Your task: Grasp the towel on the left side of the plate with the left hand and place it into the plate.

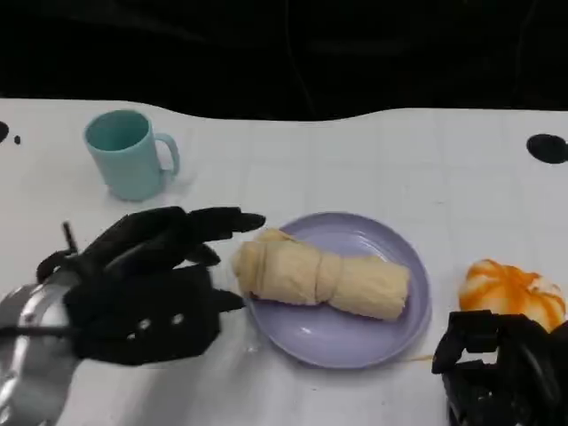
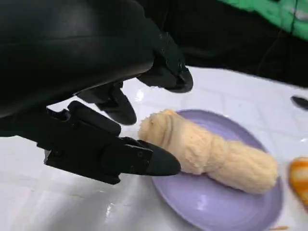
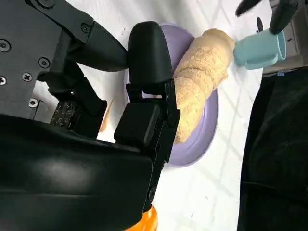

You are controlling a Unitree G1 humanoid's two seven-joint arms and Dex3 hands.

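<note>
Up close, left hand (image 2: 103,144) apparently spread and empty beside towel (image 2: 207,151) on plate (image 2: 226,211).

We note that the right hand (image 1: 501,373) is cut off by the lower edge of the head view, but its fingers are curled in. In the right wrist view it hides part of the plate (image 3: 202,139) and towel (image 3: 199,79). The orange-and-white object (image 1: 515,293) beside the plate looks like a bun.
</note>
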